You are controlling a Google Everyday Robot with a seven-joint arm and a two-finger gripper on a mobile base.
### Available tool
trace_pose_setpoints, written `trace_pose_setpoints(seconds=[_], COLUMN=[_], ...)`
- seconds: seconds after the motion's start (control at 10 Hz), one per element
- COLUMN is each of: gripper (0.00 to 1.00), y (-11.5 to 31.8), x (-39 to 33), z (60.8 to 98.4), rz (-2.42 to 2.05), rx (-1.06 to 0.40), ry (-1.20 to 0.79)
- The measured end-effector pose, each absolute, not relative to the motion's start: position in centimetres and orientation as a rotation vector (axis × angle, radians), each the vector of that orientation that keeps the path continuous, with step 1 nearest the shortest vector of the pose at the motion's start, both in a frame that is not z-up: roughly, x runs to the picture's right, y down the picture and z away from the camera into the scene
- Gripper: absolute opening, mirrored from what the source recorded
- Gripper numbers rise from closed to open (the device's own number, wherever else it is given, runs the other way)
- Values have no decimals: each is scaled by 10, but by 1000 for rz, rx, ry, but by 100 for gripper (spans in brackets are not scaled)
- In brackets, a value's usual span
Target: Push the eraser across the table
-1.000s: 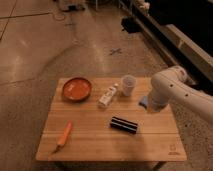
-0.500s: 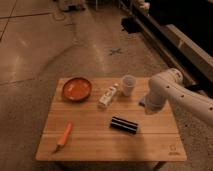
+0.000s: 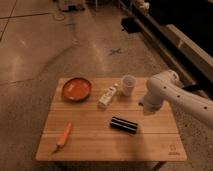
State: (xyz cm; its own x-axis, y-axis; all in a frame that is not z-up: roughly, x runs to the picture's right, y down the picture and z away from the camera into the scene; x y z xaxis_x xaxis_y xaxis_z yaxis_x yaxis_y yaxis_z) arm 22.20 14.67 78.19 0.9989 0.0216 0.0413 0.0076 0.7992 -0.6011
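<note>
Slightly lower than a moment ago, the white arm's gripper [image 3: 148, 105] has dipped toward the right side of the tabletop [image 3: 90, 120], just right of the white cup [image 3: 128, 85]; nothing else has shifted. Whether the gripper is apart or together I cannot tell from where I stand. The eraser [image 3: 124, 125] lies near the middle, to the near left of the gripper and apart from it. Its long axis runs roughly left to right, the right end a touch nearer. A push would likely need the gripper to come nearer first.
</note>
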Motion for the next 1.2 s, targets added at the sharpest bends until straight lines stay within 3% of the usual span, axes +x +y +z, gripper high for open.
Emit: trace_pose_setpoints(seconds=[1.2], gripper=[5], y=[166], x=[211], z=[818], rz=[5], rx=[-672], ry=[-58])
